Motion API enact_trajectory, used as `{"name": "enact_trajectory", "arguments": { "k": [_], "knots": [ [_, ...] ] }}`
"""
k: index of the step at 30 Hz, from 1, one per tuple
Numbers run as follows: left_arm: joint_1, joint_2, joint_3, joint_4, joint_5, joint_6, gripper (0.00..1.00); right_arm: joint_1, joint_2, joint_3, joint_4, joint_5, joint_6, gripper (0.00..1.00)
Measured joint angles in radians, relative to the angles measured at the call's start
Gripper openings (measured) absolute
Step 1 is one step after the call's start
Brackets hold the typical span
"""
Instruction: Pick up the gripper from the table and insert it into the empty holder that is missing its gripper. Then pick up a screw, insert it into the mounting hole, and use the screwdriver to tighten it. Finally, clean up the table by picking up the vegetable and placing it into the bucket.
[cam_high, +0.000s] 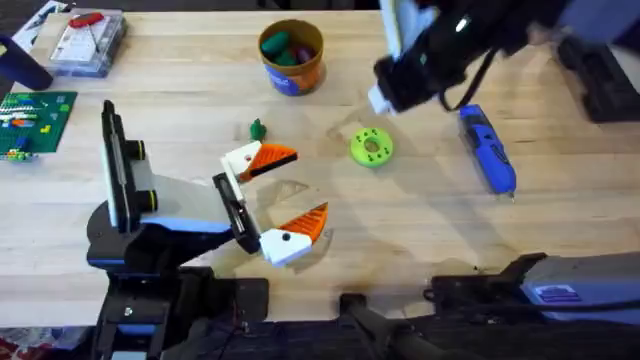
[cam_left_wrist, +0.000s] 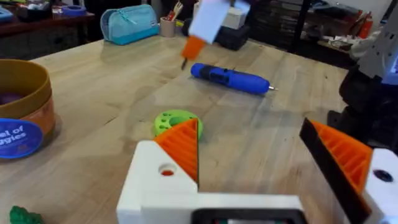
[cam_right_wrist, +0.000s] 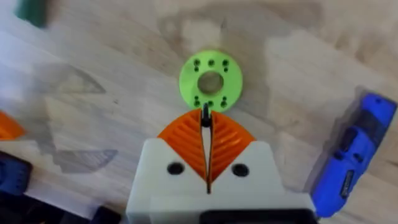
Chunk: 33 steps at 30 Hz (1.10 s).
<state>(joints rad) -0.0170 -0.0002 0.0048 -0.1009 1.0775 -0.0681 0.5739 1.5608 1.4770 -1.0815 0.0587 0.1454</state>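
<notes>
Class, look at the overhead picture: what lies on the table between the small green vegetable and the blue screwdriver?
In the overhead view, the lime-green disc lies between the vegetable and the screwdriver.

place: robotics lab or workshop | surface (cam_high: 560, 230): pale wood bench | on it: blue electric screwdriver (cam_high: 487, 150), clear parts box (cam_high: 88, 40), green brick baseplate (cam_high: 35, 120) | behind: cluttered desk, dark storage racks (cam_left_wrist: 292, 25)
</notes>
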Motion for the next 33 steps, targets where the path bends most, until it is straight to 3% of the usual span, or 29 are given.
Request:
{"name": "enact_trajectory", "arguments": {
  "k": [14, 33],
  "knots": [
    [0.0, 0.0, 0.0, 0.0, 0.0, 0.0, 0.993, 0.012, -0.008, 0.288, -0.168, -0.048, -0.095, 0.003],
    [0.0, 0.0, 0.0, 0.0, 0.0, 0.0, 0.993, 0.25, 0.155, 0.48, -0.176, -0.167, -0.202, 0.003]
  ]
}}
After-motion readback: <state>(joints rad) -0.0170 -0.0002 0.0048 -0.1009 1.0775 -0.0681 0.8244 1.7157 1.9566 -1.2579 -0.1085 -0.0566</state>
